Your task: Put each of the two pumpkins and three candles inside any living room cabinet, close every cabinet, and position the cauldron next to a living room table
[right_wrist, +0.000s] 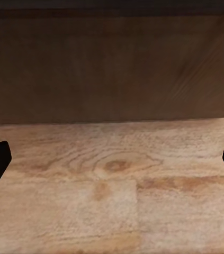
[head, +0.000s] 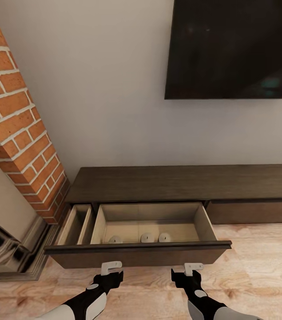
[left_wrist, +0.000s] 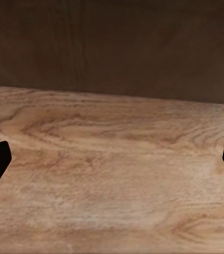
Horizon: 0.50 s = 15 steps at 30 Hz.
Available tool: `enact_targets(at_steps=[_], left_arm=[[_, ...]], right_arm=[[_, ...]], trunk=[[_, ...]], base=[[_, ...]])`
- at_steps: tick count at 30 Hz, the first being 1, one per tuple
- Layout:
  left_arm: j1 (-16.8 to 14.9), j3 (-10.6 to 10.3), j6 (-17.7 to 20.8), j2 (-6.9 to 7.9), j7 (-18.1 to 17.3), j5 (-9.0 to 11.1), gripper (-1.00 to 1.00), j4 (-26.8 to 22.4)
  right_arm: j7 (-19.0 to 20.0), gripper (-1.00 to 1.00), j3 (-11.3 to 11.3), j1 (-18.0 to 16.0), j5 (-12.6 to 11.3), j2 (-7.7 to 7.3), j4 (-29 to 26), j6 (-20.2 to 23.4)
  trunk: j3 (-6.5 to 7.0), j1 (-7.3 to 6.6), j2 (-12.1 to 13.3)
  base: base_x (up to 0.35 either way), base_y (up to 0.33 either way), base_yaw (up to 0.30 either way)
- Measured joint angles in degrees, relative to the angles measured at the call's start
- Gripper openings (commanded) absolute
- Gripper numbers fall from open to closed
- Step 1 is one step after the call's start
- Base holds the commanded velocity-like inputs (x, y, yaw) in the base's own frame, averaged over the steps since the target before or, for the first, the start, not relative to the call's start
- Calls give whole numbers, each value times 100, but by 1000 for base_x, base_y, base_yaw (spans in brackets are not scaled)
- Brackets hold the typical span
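We face the cabinet (head: 180, 182) standing against the wall (head: 105, 89), below the television (head: 234, 49). To its left rises the brick fireplace (head: 16, 124). Its drawer (head: 136, 253) stands pulled out over the floor (head: 256, 266), three candles (head: 146, 238) lying inside in a row near the front. Before the drawer front we see the left gripper (head: 111, 267) and right gripper (head: 193, 267), side by side.

Dark cabinet (head: 185, 183), drawer open, three candles (head: 146, 238) inside

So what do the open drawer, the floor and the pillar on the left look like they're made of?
The cabinet drawer: dark-brown matte wood front with faint grain, pale beige lining. Floor: light wood planks, knots and grain showing. Pillar: red brick with pale mortar joints. All simulator renders, so only apparent.
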Motion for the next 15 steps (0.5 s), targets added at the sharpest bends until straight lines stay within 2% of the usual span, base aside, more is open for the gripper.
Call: enact_targets(at_steps=[4,15], left_arm=[[1,-11,6,-5,-8,-15,100,5],[9,-16,7,-4,-9,-13,100,9]], right_arm=[[0,100,0,0,0,12,-2,0],[1,100,8,0,0,17,-5,7]], trunk=[[0,0,0],[0,0,0]], base=[[196,0,0],[316,0,0]])
